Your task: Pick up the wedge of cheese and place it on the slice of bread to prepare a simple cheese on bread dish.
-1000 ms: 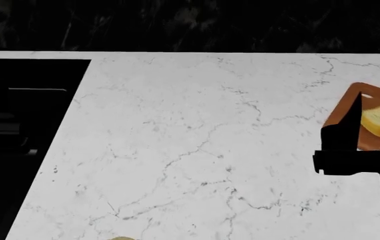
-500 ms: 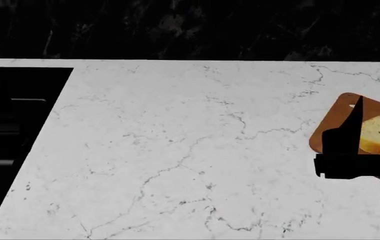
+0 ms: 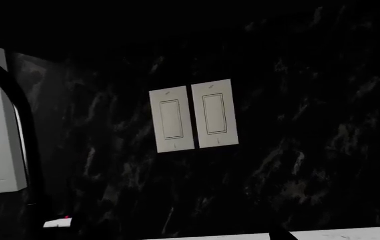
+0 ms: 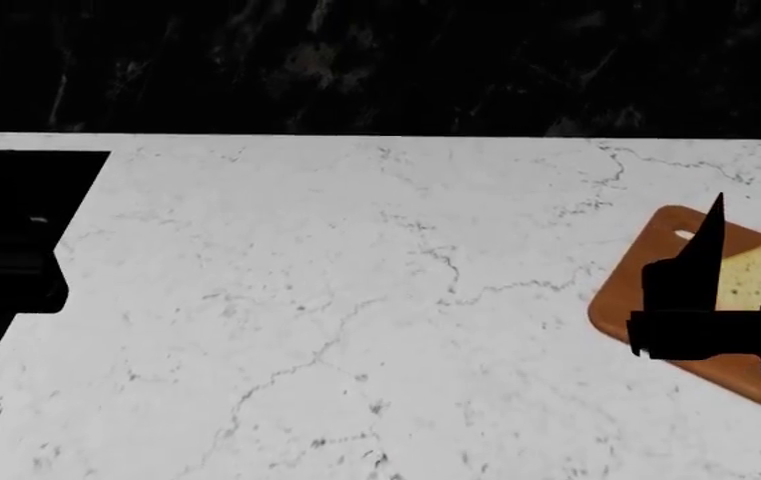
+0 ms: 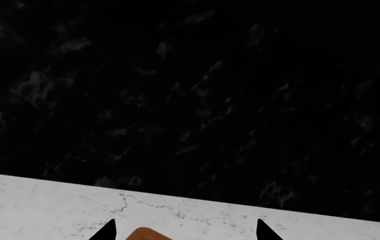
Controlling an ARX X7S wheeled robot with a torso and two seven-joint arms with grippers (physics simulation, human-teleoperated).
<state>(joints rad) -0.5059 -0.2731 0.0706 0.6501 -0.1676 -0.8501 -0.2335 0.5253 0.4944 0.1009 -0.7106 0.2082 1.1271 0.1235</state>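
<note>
The slice of bread, cream crumb with a tan crust, lies on a reddish-brown wooden board at the counter's right side. My right gripper hangs dark in front of it and hides most of the slice. In the right wrist view its two fingertips stand wide apart, open and empty, with a corner of the board between them. The wedge of cheese is out of view. The left wrist view faces the wall, and only one dark tip of the left gripper shows at its edge.
White marble counter runs back to a black marbled wall. A black recessed opening sits at the counter's left end. Two white light switches hang on the wall.
The head view has swung: the counter, the board and the bread slid left and down in it, so more of the board shows. A pale sliver at the bottom edge has left the view.
</note>
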